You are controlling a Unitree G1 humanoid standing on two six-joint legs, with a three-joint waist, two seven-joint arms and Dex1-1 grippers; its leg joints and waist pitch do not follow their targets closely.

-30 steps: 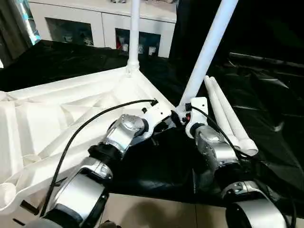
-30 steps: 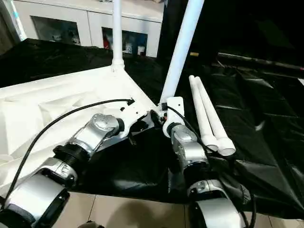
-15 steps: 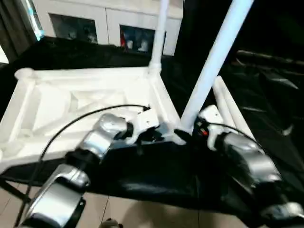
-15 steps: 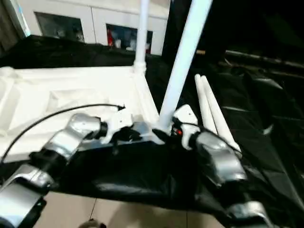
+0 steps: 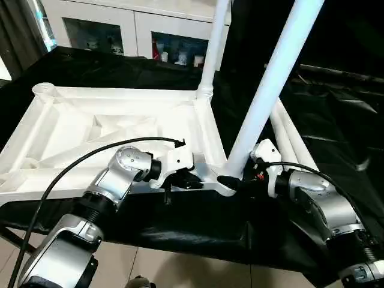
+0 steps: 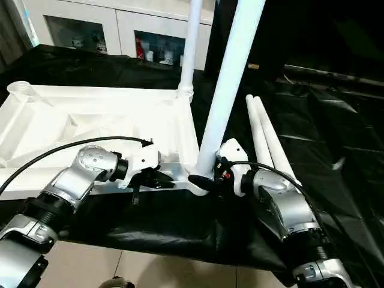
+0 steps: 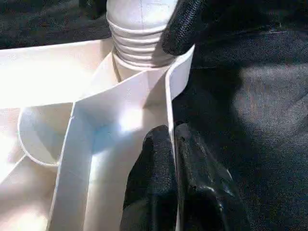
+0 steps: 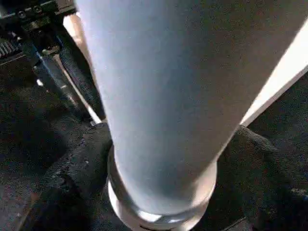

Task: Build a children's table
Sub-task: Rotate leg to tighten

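With the left gripper pinching the tabletop rim and the right gripper clamped round the leaning leg, the threads could cross and jam in the corner socket

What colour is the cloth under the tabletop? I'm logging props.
Black; the cloth shows best in the right eye view.

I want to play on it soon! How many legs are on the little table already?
One leg already stands in the far corner of the tabletop. The right pincer holds a second leg at the near corner while the left pincer grips the rim. Two spare legs wait on the black cloth.
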